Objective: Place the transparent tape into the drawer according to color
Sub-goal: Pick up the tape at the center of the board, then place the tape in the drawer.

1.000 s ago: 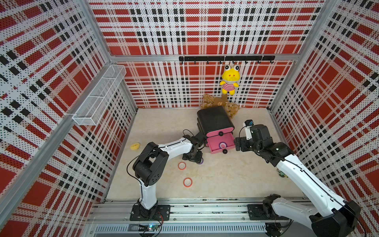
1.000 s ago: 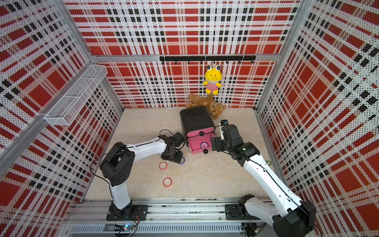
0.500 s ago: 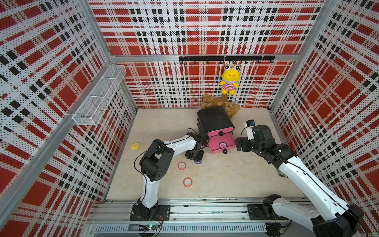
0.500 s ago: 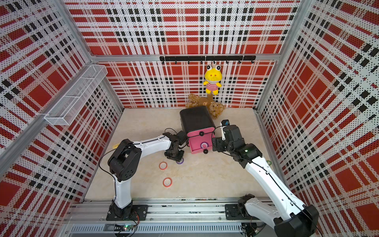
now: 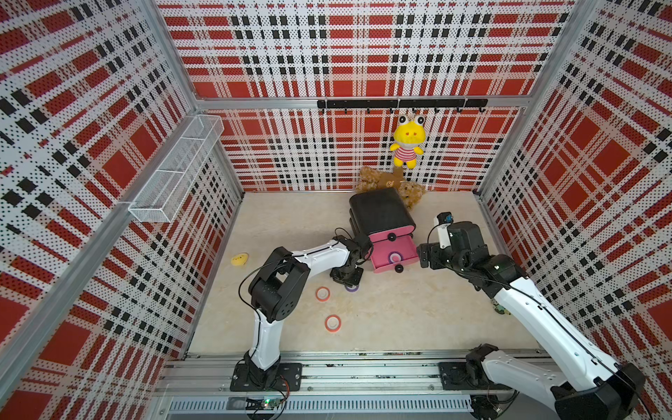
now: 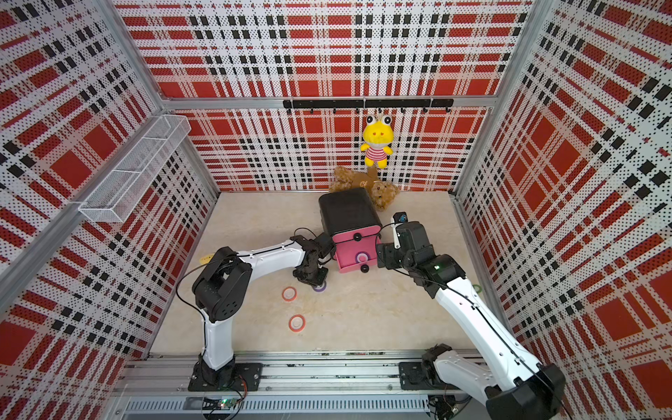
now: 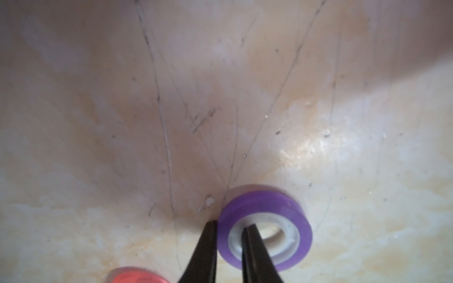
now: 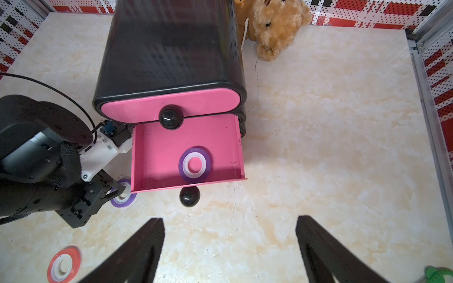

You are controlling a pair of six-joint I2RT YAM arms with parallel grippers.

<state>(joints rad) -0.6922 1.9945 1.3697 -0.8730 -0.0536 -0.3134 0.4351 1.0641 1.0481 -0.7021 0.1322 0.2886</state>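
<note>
Left wrist: left gripper [image 7: 230, 225] tight on purple tape [image 7: 268, 203].

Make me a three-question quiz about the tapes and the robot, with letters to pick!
1. Where is the free purple tape ring? A) open pink drawer B) wire basket C) cabinet top.
2. How many red tape rings lie on the table? A) one B) two C) four.
3. The left pincer is: A) wide open B) shut on the other purple tape ring C) shut on a knob.
Answers: A, it lies on the drawer's floor; B, both top views show two; B, its fingers pinch the ring's wall.
</note>
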